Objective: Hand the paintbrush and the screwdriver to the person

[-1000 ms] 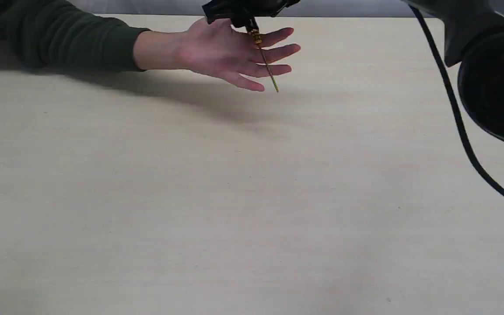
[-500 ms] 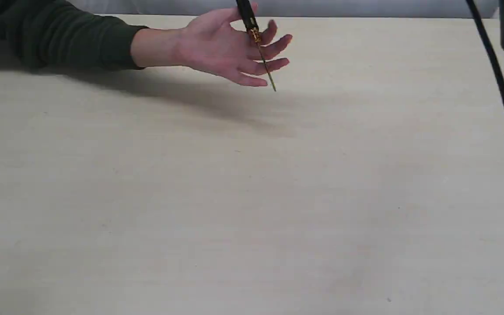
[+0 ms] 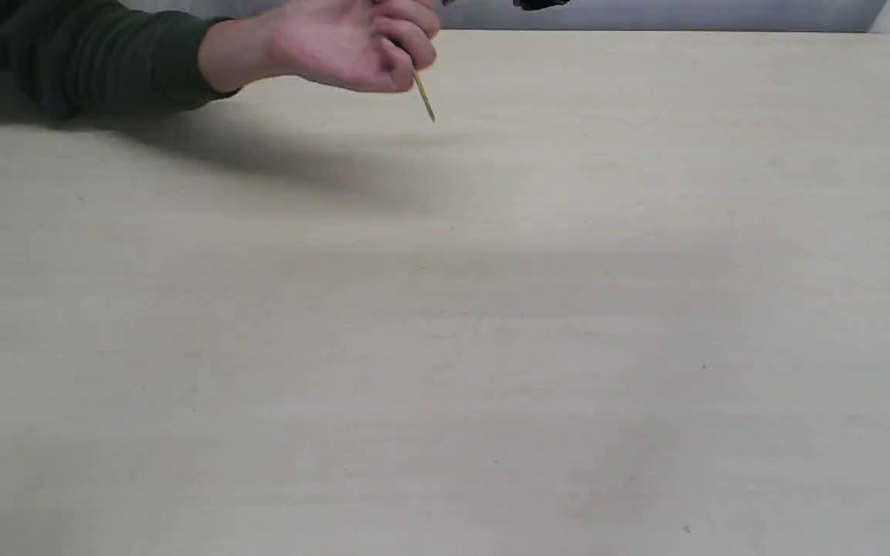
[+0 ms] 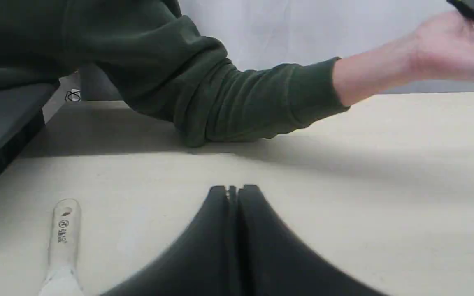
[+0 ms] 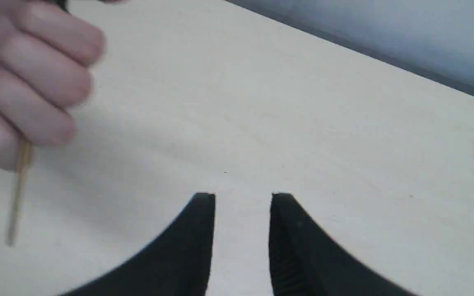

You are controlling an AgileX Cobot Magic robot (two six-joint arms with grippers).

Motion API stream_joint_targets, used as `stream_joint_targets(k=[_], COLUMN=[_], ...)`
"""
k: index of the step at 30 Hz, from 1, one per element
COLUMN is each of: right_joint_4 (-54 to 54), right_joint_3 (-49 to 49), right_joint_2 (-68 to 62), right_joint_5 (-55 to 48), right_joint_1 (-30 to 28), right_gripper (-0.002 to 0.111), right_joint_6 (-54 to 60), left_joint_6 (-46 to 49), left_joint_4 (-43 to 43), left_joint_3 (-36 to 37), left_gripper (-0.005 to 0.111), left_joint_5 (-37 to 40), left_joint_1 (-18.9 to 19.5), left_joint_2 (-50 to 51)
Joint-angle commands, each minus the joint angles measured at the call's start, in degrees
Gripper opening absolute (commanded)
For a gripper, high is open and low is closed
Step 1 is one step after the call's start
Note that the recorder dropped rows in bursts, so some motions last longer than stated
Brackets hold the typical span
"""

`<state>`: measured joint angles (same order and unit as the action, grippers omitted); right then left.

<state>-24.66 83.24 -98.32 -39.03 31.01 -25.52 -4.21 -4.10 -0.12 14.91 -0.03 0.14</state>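
The person's hand [image 3: 352,42] in a dark green sleeve [image 3: 82,58] is closed around the screwdriver [image 3: 424,99] at the table's far side; only its thin shaft sticks out below the fingers [image 5: 35,82]. In the left wrist view the black handle [image 4: 471,12] shows above the hand [image 4: 447,53]. My right gripper [image 5: 243,201] is open and empty, away from the shaft [image 5: 17,193]. My left gripper [image 4: 233,191] is shut on nothing, well above the table. The paintbrush's white handle [image 4: 62,234] with a hole lies beside it; the bristles are out of view.
The pale wooden table [image 3: 445,324] fills the exterior view. A dark grey block [image 4: 2,119] sits at the table's edge in the left wrist view. A black piece of the right arm [image 3: 541,4] pokes in at the top edge.
The right gripper let go of the screwdriver and withdrew up out of the exterior view. The person's hand closed on the screwdriver and pulled it left and back.
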Motion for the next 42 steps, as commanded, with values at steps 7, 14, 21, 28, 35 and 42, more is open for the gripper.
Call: stream_joint_targets(k=[7,14,21,28,35,42], right_joint_4=[1.2,1.2,1.4,1.3,-2.0,-9.5], right_joint_3=[-30.2,-47.2,-58.4,-68.7,-74.8,-80.6], right_joint_2=[26.1,41.4,54.4,68.1,80.3,88.6], right_joint_5=[17.5,27.6,33.8,42.6,49.0,59.7], right_joint_1=[-0.2,-0.2,-0.2,-0.2,-0.2,-0.2], right_gripper=[0.025,0.025,0.025,0.025,0.025,0.024], right_joint_6=[-6.0,-7.9,-8.3,-8.1,-7.7,-7.5], left_joint_6=[-0.1,-0.1,-0.1,-0.1,-0.1,-0.1], left_joint_4=[0.2,0.2,0.1,0.1,0.1,0.1], left_joint_3=[0.1,0.1,0.1,0.1,0.1,0.1], left_gripper=[0.0,0.0,0.0,0.0,0.0,0.0], left_joint_5=[-0.6,-0.7,-0.7,-0.7,-0.7,-0.7], left_joint_1=[-0.4,-0.4,-0.4,-0.4,-0.4,-0.4], left_joint_2=[-0.1,-0.1,-0.1,-0.1,-0.1,-0.1])
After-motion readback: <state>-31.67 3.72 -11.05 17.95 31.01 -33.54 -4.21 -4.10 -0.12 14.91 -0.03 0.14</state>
